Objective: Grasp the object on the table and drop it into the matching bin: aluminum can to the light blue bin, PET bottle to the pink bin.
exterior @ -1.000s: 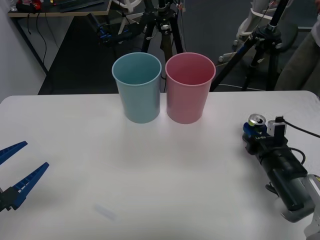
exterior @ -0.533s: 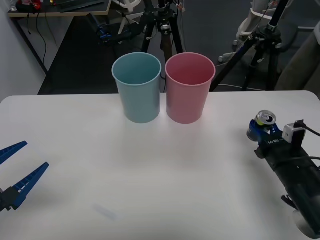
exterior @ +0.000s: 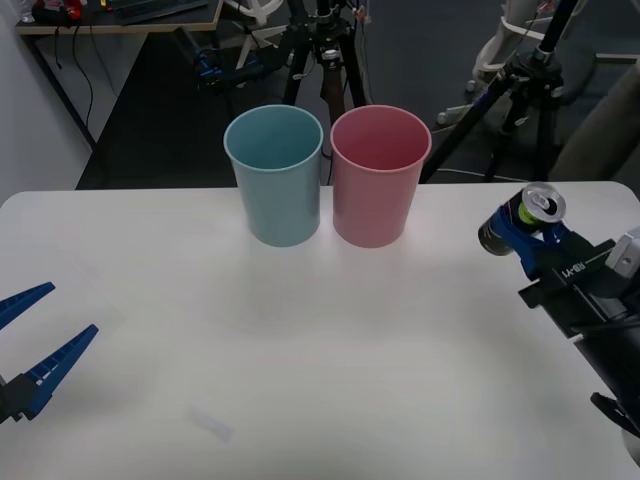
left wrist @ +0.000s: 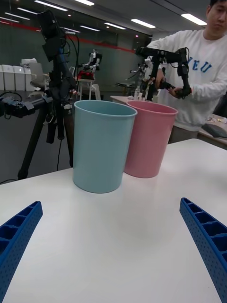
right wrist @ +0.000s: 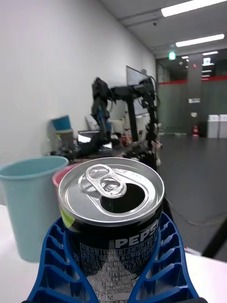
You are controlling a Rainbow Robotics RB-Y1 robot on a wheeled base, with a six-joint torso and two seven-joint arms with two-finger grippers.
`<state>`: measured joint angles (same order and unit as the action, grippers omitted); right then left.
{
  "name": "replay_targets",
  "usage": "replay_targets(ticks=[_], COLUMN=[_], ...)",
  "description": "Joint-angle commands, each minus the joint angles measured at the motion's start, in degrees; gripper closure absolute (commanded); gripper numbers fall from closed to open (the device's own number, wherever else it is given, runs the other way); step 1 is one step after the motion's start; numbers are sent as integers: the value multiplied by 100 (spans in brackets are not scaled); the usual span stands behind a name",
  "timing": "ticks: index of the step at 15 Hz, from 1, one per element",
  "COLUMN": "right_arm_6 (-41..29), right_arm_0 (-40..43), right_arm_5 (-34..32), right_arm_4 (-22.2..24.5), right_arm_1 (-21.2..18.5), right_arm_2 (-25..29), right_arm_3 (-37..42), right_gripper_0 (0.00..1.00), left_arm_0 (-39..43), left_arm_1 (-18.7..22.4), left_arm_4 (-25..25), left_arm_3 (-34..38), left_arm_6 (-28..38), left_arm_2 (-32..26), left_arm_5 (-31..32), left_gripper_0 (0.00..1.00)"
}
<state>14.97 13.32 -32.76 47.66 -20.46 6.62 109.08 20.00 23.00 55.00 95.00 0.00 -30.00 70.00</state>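
Observation:
My right gripper [exterior: 522, 228] is shut on the aluminum can [exterior: 521, 220], a small dark can with a silver top, held tilted in the air above the right side of the white table [exterior: 320, 350]. In the right wrist view the can [right wrist: 113, 222] sits between the blue fingers [right wrist: 163, 265], its pull-tab top open. The light blue bin [exterior: 276, 175] and the pink bin [exterior: 379, 175] stand side by side at the table's far middle, to the can's left. My left gripper [exterior: 25, 335] waits open at the table's left edge, and its wrist view shows the light blue bin [left wrist: 101, 144] beside the pink bin [left wrist: 149, 137].
Black tripods [exterior: 525, 80] and cables stand on the floor behind the table's far edge. A person in a white sweatshirt [left wrist: 203, 80] holds a device behind the bins in the left wrist view. The right arm's black body [exterior: 600, 320] lies over the table's right edge.
My right gripper has lifted the can off the table and carried it up and a little to the right, tilting it. The left arm has not moved.

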Motion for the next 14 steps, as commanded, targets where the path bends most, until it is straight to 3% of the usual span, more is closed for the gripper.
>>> replay_targets(ticks=[1,7,14], right_arm_6=[-468,-749,-829], right_arm_0=[-190,-1596,-3705], right_arm_5=[-2,780,2186], right_arm_4=[24,481,499], right_arm_1=[-143,-151,-99], right_arm_2=[-257,-1426,-2718], right_arm_3=[447,324,-1144], right_gripper_0=[100,100,100], left_arm_0=[0,0,0], left_arm_1=[0,0,0], left_arm_4=[0,0,0], left_arm_3=[0,0,0], left_arm_6=[0,0,0], left_arm_2=[0,0,0], left_arm_5=[0,0,0], left_gripper_0=[0,0,0])
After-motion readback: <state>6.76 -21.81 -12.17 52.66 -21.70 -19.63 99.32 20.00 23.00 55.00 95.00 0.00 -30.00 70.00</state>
